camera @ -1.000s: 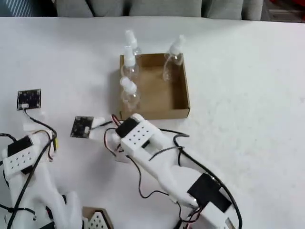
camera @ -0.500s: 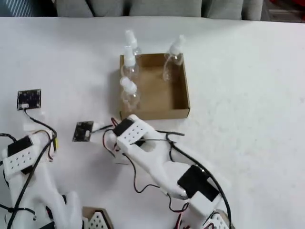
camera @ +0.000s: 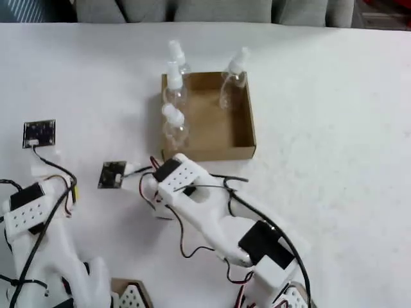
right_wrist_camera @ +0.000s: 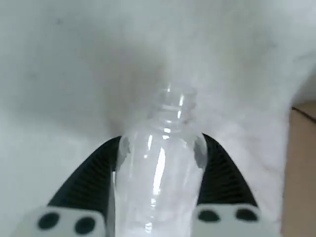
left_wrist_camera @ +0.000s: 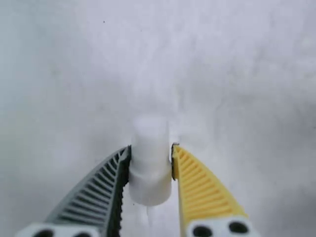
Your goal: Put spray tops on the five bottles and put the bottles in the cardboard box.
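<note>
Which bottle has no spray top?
The bottle in the right gripper: its neck is bare; the other four bottles by the box wear white tops.

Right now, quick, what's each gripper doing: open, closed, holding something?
Left gripper: closed on a white plastic spray top.
Right gripper: closed on a clear plastic bottle with no top on it.

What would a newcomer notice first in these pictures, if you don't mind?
The brown cardboard box sits mid-table, with four topped bottles standing at its edges. The right gripper clamps a clear bottle with a bare neck, and the left gripper pinches a white spray top.
</note>
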